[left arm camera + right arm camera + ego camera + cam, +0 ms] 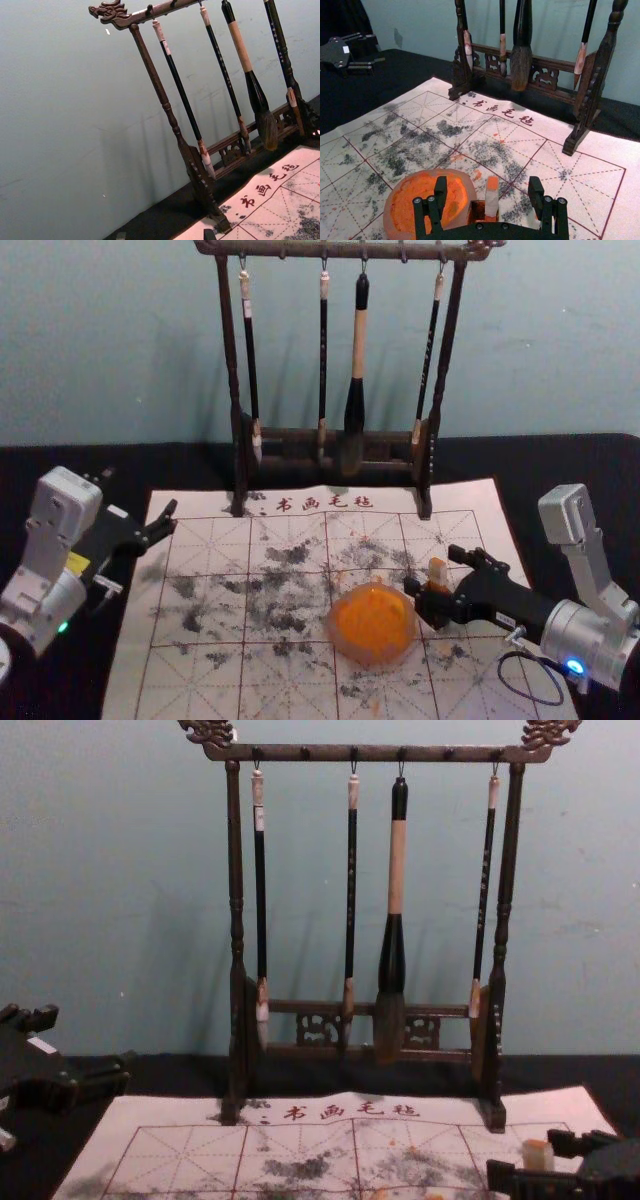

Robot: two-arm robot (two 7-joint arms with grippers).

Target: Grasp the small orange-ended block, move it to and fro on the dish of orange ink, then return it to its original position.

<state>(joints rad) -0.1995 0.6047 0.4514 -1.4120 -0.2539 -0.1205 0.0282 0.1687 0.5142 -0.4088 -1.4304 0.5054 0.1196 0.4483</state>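
Observation:
The dish of orange ink lies on the felt mat, right of centre. Just right of it, the small block stands upright. Its orange end faces up, and its lower part is in a little brown holder. My right gripper is open around the block; in the right wrist view the gripper has a gap between each finger and the block. Out past the mat's left side, my left gripper stays parked, open and holding nothing; the left wrist view shows the gripper fingertips apart.
A dark wooden rack with several hanging brushes stands across the mat's back edge. The gridded, ink-stained mat lies on a black tabletop. Behind the rack is a pale wall.

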